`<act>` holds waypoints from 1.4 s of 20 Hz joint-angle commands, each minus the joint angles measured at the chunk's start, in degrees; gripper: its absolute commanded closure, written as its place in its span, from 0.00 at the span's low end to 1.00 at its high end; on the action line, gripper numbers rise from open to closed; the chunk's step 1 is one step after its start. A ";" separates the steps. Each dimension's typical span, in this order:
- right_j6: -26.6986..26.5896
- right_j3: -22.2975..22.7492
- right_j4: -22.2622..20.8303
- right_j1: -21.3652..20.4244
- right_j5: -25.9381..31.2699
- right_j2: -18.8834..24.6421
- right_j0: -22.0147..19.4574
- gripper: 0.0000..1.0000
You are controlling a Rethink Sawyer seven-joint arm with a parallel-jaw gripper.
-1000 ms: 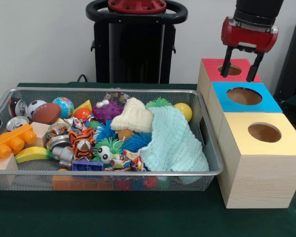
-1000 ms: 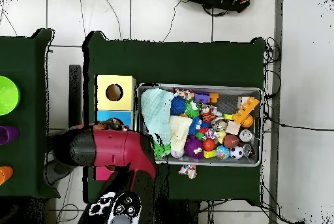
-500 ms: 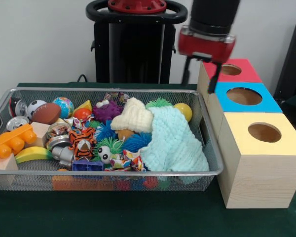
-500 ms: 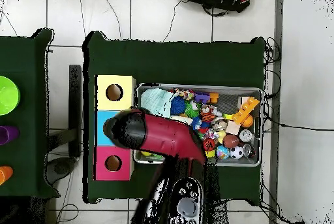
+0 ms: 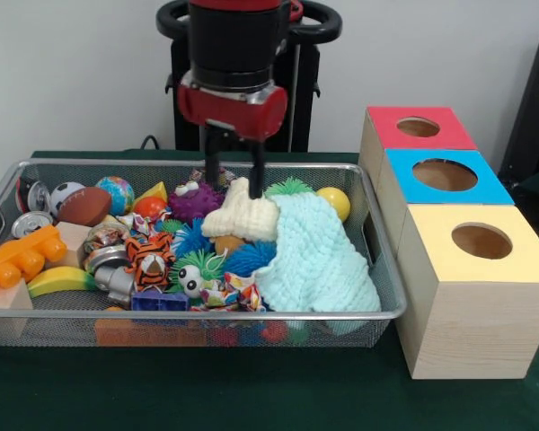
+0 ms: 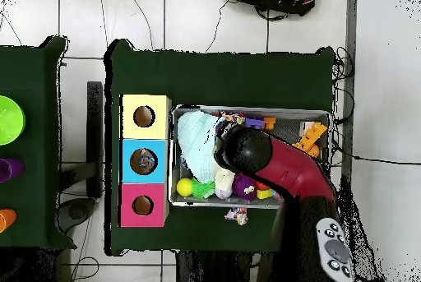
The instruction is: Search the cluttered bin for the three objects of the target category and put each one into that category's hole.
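The wire mesh bin (image 5: pixel 207 315) (image 6: pixel 251 111) is full of toys and cloths. My gripper (image 5: pixel 233 187) hangs over the bin's far middle, open and empty. Its fingertips (image 5: pixel 255 189) are just above a cream knitted cloth (image 5: pixel 242 214). In the overhead view the arm covers the gripper. The blue-topped box's hole (image 5: pixel 445 174) (image 6: pixel 144 161) is to the right of the bin; from overhead something pale shows inside it. A clear crinkled thing with colourful print (image 5: pixel 102 239) lies at the bin's left; I cannot tell whether it is a bottle. No other bottle shows.
The red-topped box (image 5: pixel 386 126) and the yellow-topped box (image 5: pixel 521 260) flank the blue one. A light blue knitted cloth (image 5: pixel 314 256) covers the bin's right part. Metal cans (image 5: pixel 29 223), an orange brick (image 5: pixel 18 256) and a tiger toy (image 5: pixel 150 259) lie left. A wrapper (image 6: pixel 237 215) lies outside the bin.
The gripper has swung from above the red and blue boxes across to the bin's middle and come down to just above the cream cloth. It stays open.
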 commanded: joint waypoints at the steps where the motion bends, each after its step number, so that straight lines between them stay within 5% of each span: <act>1: -5.28 -1.79 -5.39 5.28 -5.77 12.07 -2.31 0.00; 18: 2.22 8.74 -22.31 9.76 -28.84 17.24 -6.73 0.00; 28: 5.94 8.99 -28.30 15.97 -37.46 15.40 -6.39 0.00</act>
